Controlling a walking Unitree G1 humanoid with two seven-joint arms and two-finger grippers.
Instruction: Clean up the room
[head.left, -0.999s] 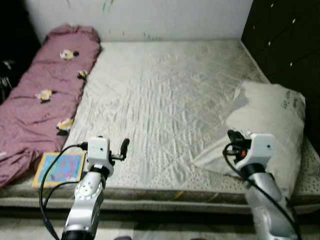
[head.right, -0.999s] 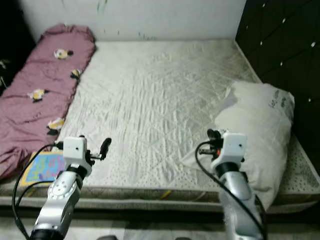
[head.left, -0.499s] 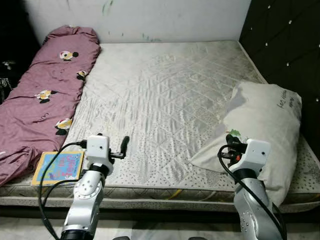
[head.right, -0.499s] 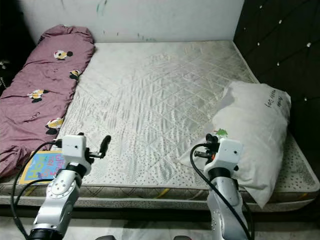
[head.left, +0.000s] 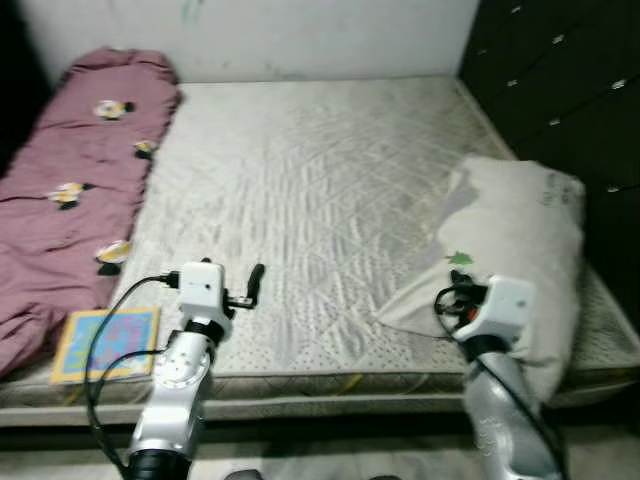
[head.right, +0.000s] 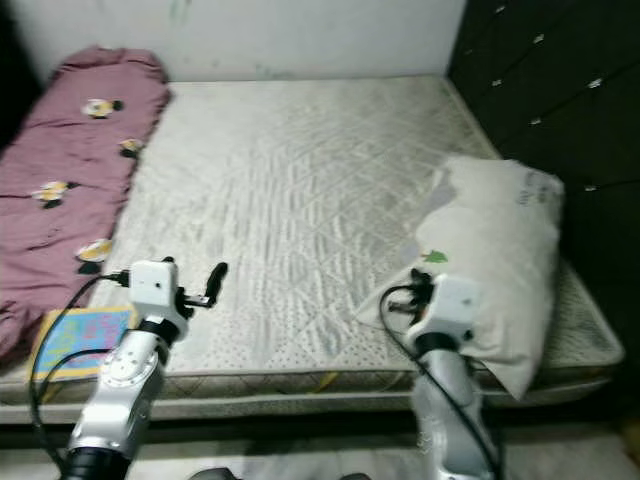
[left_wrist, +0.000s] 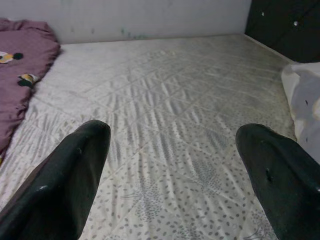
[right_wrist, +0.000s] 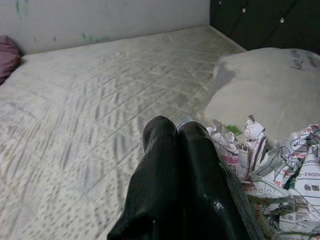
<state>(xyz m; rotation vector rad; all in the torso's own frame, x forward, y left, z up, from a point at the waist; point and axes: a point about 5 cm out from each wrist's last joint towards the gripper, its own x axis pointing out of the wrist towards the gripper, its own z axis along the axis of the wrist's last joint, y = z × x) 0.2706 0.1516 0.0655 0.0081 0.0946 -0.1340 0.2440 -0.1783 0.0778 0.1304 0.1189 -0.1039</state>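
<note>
A: Where does everything sit relative to the mattress (head.left: 320, 190)?

B: The mattress is bare and quilted. A purple quilt (head.left: 70, 190) with cartoon prints lies along its left edge, up to the wall. A white pillow (head.left: 520, 240) rests on its right side, near the dark padded headboard (head.left: 560, 80). A colourful book (head.left: 105, 343) lies at the mattress's near left corner, just beside the quilt's lower end.

A: And the grippers?

B: The left gripper (left_wrist: 175, 165) hovers over the near edge of the mattress, its two black fingers (left_wrist: 70, 175) spread wide apart with nothing between them. The right gripper (right_wrist: 177, 132) is at the near right part of the mattress, in the air above the pillow's lower corner, fingers pressed together.

A: Is it holding anything?

B: A crumpled printed paper (right_wrist: 265, 160) lies right beside those closed fingers, touching them, in front of the pillow. Whether it is actually pinched, I cannot tell; the fingertips meet with no paper visible between them.
</note>
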